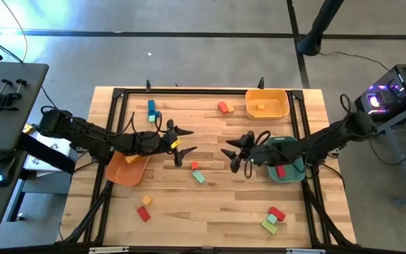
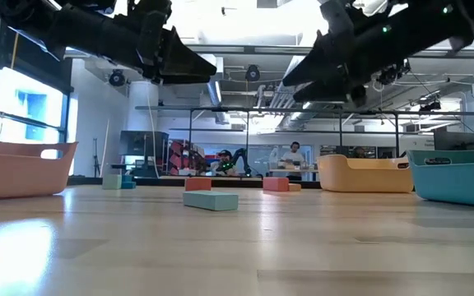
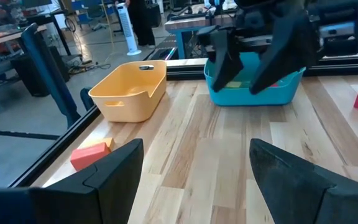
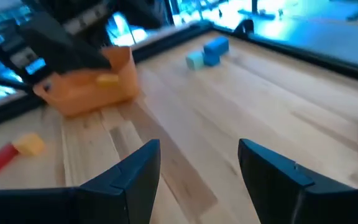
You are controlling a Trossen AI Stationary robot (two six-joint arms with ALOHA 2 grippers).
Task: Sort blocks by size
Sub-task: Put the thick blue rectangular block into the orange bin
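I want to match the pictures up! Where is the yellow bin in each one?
High view: yellow bin at the table's far edge, right of centre.
Low view: yellow bin right of centre, beside the teal bin.
Left wrist view: yellow bin beside the teal bin.
Right wrist view: not in it.
Shared landmark: the teal bin.
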